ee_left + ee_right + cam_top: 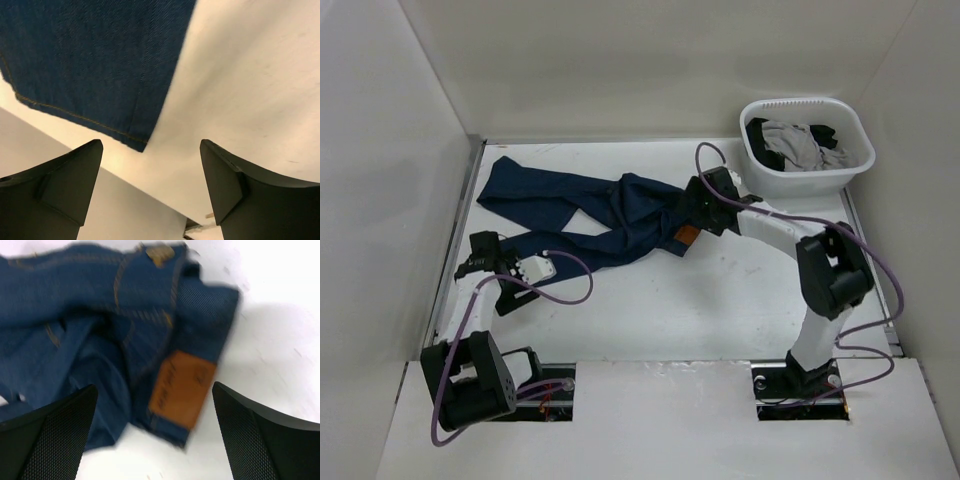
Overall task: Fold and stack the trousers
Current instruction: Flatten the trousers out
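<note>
The dark navy trousers (590, 215) lie loosely spread and rumpled across the table, legs running to the far left and waistband at the centre. The tan waistband patch (687, 236) faces up. My right gripper (698, 208) hovers open over the waistband. In the right wrist view the patch (182, 388) lies between my open fingers (60, 430), and the gripper (155, 412) holds nothing. My left gripper (478, 256) is open and empty at the table's left edge, just short of a leg hem (100, 65); in its wrist view the gripper (151, 167) is over bare table.
A white laundry basket (855, 165) stands at the far right corner, holding a light grey garment (800, 145) and a black garment (763, 140). White walls enclose the table on the left, back and right. The table's left edge (75, 150) lies right under my left gripper.
</note>
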`<control>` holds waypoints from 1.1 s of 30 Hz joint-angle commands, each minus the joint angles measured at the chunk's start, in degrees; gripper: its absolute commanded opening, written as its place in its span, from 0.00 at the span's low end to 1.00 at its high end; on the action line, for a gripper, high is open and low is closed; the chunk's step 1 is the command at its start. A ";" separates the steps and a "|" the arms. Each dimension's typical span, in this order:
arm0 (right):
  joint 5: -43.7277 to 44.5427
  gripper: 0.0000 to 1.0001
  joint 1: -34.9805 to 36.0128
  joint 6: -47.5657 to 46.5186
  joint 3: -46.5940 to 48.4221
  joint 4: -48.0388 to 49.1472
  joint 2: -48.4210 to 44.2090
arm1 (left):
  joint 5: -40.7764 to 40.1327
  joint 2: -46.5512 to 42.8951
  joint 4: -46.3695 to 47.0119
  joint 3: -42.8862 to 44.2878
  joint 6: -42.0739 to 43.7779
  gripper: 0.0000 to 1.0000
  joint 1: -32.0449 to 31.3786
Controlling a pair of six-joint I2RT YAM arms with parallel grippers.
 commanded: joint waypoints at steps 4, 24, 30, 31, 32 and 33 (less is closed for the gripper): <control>1.42 0.87 -0.66 -0.61 12.62 2.32 9.67 | -6.86 6.40 19.90 -3.73 8.20 0.79 -1.05; -15.18 0.00 -12.24 -8.32 15.70 -2.21 -3.54 | -3.36 19.61 28.11 11.20 1.10 0.00 13.08; -31.99 0.00 -23.07 -19.84 16.85 -23.85 -14.56 | 0.25 14.16 25.29 13.67 1.18 0.00 17.14; -31.38 0.00 -23.86 -22.55 15.37 -27.27 -16.31 | 0.25 13.55 25.20 13.32 1.01 0.00 16.97; -31.29 0.00 -23.87 -23.02 15.09 -27.82 -16.59 | 0.25 13.19 25.03 13.14 0.92 0.00 16.97; -30.94 0.02 -24.56 -24.94 13.09 -29.92 -17.90 | 0.25 12.58 24.68 12.36 0.92 0.00 16.88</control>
